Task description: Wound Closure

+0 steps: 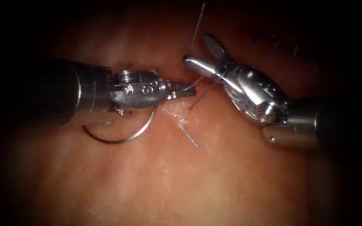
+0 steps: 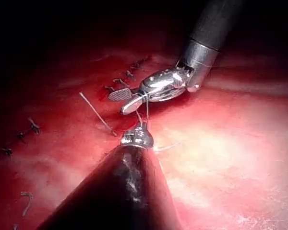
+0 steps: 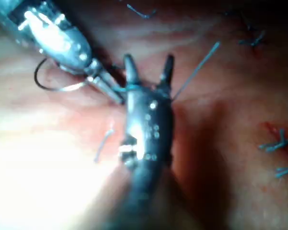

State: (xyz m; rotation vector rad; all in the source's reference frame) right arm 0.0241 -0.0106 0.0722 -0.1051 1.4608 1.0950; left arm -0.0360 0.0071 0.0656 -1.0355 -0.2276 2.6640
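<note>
The tissue (image 1: 181,180) lies under both tools, and the cut (image 1: 176,109) runs across it beneath the two tips. Finished stitches (image 2: 120,82) sit in a row beyond the tools in the left wrist view, and cut ends of thread (image 3: 278,144) lie on the surface in the right wrist view.

The left tool (image 1: 185,89) comes in level from the left, with its jaws closed on the thread (image 1: 201,94) right at their tip. The right tool (image 1: 201,51) comes in from the right with its jaws spread wide apart, and the thread loops round the outside of them at the hinge without being clamped. They hold nothing.

The needle (image 1: 122,138) hangs by its thread, just beneath the left tool's wrist, left of the cut. Its curve opens upward, and neither tool grips it. One thread tail (image 1: 197,23) stands up past the right tool, and another short piece (image 1: 190,134) lies on the tissue below the tips.
</note>
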